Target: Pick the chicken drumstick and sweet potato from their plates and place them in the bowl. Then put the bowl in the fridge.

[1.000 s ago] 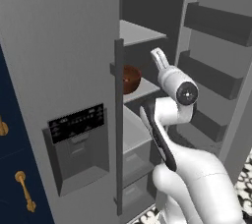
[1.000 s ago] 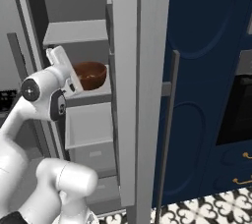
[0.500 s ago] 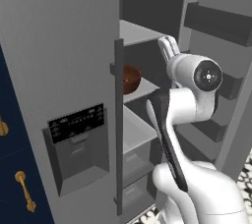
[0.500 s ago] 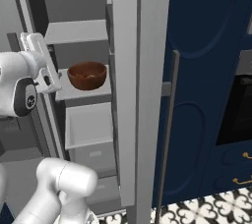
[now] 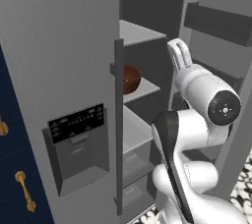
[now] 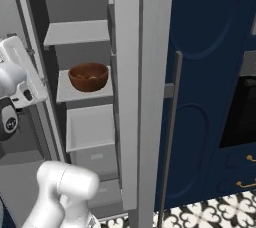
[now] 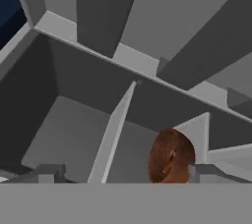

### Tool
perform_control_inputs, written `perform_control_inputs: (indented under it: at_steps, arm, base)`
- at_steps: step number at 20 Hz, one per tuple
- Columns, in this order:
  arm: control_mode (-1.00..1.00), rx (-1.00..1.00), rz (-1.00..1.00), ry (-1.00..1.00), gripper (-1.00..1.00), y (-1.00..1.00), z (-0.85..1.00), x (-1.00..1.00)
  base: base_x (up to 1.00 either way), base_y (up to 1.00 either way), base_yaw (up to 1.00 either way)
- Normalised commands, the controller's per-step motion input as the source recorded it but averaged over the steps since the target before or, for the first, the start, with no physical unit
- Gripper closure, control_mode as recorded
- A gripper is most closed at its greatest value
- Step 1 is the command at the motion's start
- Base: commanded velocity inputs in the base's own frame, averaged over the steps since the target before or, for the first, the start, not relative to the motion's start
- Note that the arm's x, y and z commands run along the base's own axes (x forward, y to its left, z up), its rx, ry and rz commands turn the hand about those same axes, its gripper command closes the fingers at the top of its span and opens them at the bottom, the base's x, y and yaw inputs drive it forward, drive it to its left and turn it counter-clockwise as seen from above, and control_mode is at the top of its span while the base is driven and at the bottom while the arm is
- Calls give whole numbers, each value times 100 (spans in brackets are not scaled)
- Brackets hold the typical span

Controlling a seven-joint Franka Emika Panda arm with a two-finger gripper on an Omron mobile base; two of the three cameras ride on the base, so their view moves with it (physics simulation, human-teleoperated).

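The dark reddish-brown bowl (image 5: 130, 78) stands upright on a middle shelf (image 6: 62, 89) inside the open grey fridge (image 5: 59, 46). From the right base view the bowl (image 6: 89, 76) shows a lighter brown inside; whether the drumstick and sweet potato lie in it I cannot tell. My gripper (image 5: 178, 51) is drawn back outside the shelf, apart from the bowl, with its fingers pointing forward. In the hand view the gripper (image 7: 125, 174) is open, its fingertips (image 7: 47, 171) set wide with nothing between them, and the bowl (image 7: 170, 156) appears tilted only by the camera's angle, beyond them.
The closed fridge door carries a long vertical handle (image 5: 118, 120) and a black dispenser panel (image 5: 78, 122). The open door with its bins (image 5: 216, 21) stands right of my arm. A drawer (image 6: 92, 132) sits under the bowl's shelf. Navy cabinets (image 6: 210, 47) and a black oven (image 6: 245, 107) flank the fridge.
My hand has pulled back from beside the bowl and out of the fridge, swinging toward the open door. The bowl has stayed put on its shelf.
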Motion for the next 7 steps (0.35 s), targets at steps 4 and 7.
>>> perform_control_inputs:
  at_steps: [4, 7]
  arm:
    - [-100, 0, 0, -44, -100, 0, 0, -100]
    - [-100, 0, 0, -22, -100, 0, 0, -100]
  base:
    - [0, 0, 0]
    - [0, 0, 0]
